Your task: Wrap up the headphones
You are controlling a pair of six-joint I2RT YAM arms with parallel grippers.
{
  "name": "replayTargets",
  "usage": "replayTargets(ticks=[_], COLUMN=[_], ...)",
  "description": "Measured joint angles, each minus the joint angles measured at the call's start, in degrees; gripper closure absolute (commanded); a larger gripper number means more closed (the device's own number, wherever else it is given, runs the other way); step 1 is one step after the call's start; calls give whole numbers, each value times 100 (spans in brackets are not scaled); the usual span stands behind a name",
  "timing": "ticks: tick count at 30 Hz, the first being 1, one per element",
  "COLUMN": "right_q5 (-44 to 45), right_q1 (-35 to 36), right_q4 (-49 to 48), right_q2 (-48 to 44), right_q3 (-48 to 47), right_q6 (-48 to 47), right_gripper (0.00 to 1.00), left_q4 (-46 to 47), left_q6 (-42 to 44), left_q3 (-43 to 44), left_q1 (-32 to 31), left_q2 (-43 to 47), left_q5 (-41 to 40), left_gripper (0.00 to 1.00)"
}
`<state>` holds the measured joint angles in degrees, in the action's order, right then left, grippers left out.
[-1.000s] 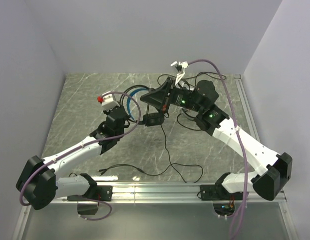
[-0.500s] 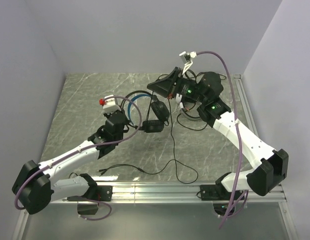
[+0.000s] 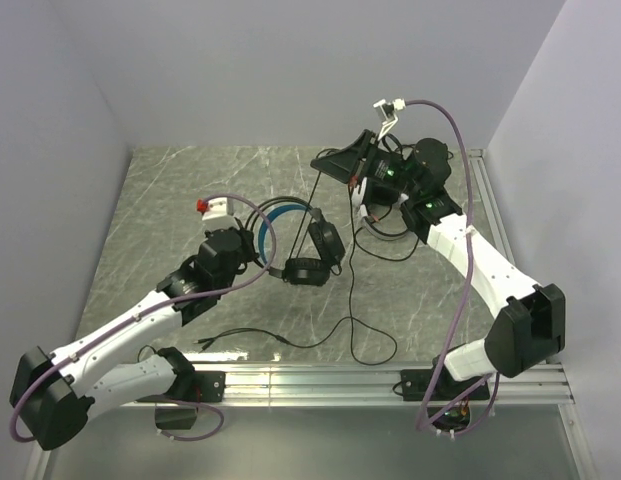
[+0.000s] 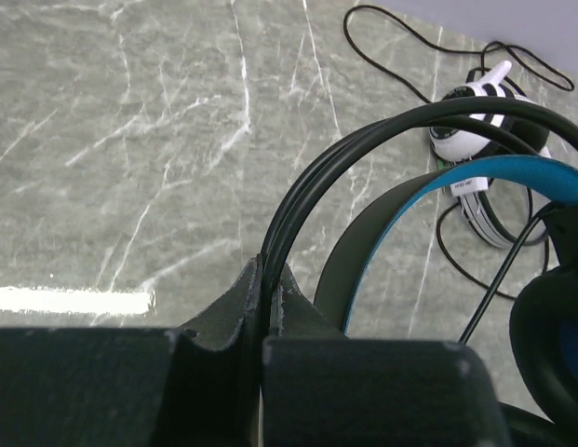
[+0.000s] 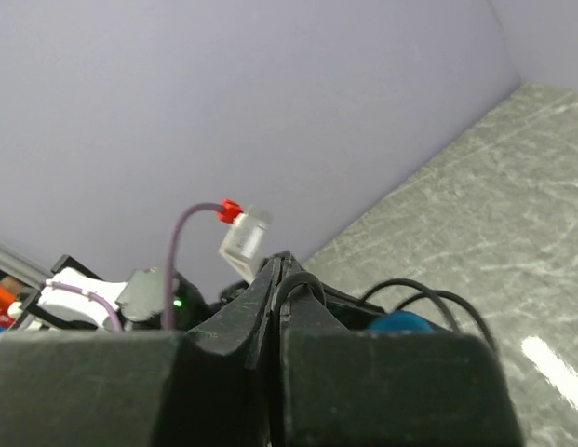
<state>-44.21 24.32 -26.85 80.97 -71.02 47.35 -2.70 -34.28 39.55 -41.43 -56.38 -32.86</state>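
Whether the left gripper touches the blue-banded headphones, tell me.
Touching. The left wrist view shows the left gripper shut on the headphones' thin black hoops.

Two headsets, two arms, one table.
Headsets: one black headset (image 4: 456,173) with a blue headband, centre frame, and one white headset (image 4: 479,140), upper right, each trailing one thin black cable (image 3: 351,290). Arms: left arm (image 3: 140,320) and right arm (image 3: 480,270), each with one gripper, left gripper (image 4: 267,279) and right gripper (image 5: 279,270), and one purple cable (image 3: 458,135). One marbled table (image 3: 160,200).
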Motion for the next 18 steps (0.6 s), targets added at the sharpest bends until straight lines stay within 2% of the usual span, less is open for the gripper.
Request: replayTargets(ticks=[12, 18], right_q5=[-195, -509], right_q1=[-518, -664], right_q4=[-804, -1729], right_q2=[157, 538], right_q3=[704, 1084], right_q6=[708, 1266], right_gripper=[100, 100], left_q4=[-1449, -1958], left_q6=[-317, -348], left_q3=[592, 1060], left_q1=[0, 0], left_q2=[581, 658], left_q5=[656, 1075], left_gripper=[100, 100])
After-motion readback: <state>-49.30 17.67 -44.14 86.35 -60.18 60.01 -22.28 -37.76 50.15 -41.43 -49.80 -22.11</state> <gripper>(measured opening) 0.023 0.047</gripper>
